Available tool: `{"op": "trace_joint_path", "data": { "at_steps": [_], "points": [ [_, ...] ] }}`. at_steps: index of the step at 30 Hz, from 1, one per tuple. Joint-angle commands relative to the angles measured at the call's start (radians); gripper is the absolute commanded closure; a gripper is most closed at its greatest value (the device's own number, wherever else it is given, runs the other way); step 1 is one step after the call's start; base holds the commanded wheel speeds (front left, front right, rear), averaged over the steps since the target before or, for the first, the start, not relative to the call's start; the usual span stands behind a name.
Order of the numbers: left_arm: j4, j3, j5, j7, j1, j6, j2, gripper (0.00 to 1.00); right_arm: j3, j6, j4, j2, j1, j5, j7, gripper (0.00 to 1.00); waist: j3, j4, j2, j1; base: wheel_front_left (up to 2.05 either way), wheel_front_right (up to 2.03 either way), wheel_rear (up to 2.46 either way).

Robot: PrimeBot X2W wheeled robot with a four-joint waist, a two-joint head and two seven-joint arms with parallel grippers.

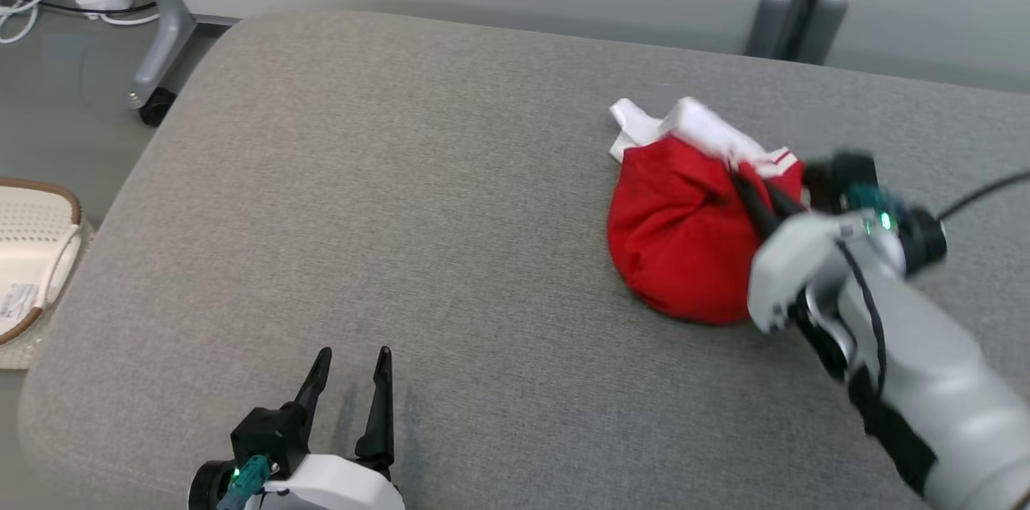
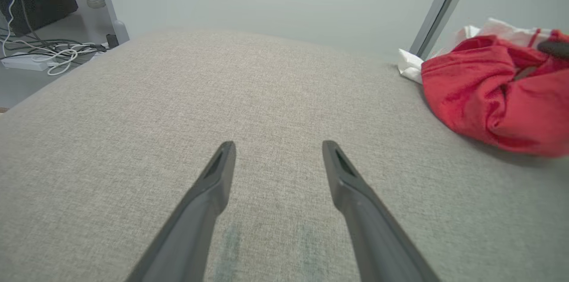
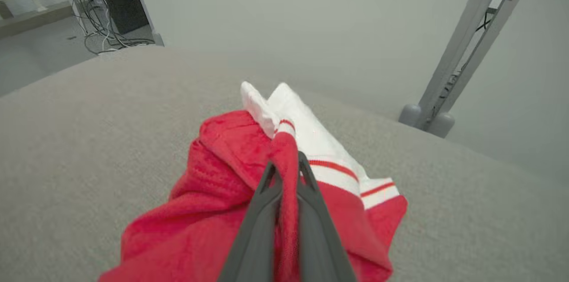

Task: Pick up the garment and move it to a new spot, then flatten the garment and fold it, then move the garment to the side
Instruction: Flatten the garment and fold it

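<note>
Now, right end effector point(image 3: 286, 166) tight on the garment point(image 1: 676, 244), forearm point(image 1: 925, 349) aslant — left end effector point(image 1: 352, 361) wide apart.

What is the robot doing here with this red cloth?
The robot is working on a crumpled red and white garment that lies in a heap on the grey padded surface. Its right gripper is shut on a red fold at the top of the heap. The left gripper is open and empty, apart from the garment. Nothing is flattened or folded yet.
</note>
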Motion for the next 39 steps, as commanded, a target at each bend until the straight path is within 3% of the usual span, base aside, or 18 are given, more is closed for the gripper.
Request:
{"op": "trace_joint_path", "data": {
  "at_steps": [1,2,3,5,12,22,30,39],
  "points": [
    [0.001,0.000,0.010,-0.002,-0.008,-0.005,0.004,0.00,-0.015,0.000,-0.003,-0.013,0.046,-0.016,-0.007,0.82,0.008,-0.020,-0.0001,0.0000,0.00,0.00,0.00],
    [0.001,0.000,0.014,-0.002,-0.012,-0.006,0.004,0.00,-0.036,0.000,-0.001,-0.013,0.087,-0.010,-0.007,0.72,0.012,-0.029,-0.0001,0.0000,0.00,0.00,0.00],
    [0.002,-0.001,0.016,-0.002,-0.015,-0.009,0.004,0.00,-0.061,0.000,-0.006,-0.020,0.118,-0.009,-0.007,0.55,0.013,-0.037,-0.0001,0.0000,0.00,0.00,0.00],
    [0.005,0.003,0.022,-0.002,-0.019,-0.011,0.004,0.00,-0.106,0.000,-0.022,-0.029,0.171,-0.027,-0.007,0.02,0.014,-0.055,-0.0001,0.0000,0.00,0.00,0.00],
    [0.011,0.021,0.046,-0.002,-0.018,-0.023,0.004,0.00,-0.273,0.000,-0.115,-0.019,0.280,-0.091,-0.006,0.00,-0.013,-0.110,-0.0001,0.0000,0.00,0.00,0.00],
    [0.019,0.048,0.072,-0.002,0.038,-0.030,0.004,0.00,-0.523,0.000,-0.299,0.060,0.482,-0.243,-0.006,0.00,-0.116,-0.197,-0.0001,0.0000,0.00,0.00,0.00],
    [-0.004,0.085,0.098,-0.002,0.077,-0.020,0.004,0.00,-0.617,0.000,-0.463,0.104,0.583,-0.358,-0.006,0.00,-0.159,-0.246,-0.0001,0.0000,0.00,0.00,0.00],
    [-0.045,0.120,0.132,-0.002,0.091,-0.013,0.004,0.00,-0.634,0.000,-0.587,0.119,0.697,-0.367,-0.007,0.00,-0.161,-0.283,-0.0001,0.0000,0.00,0.00,0.00]
  ]
}}
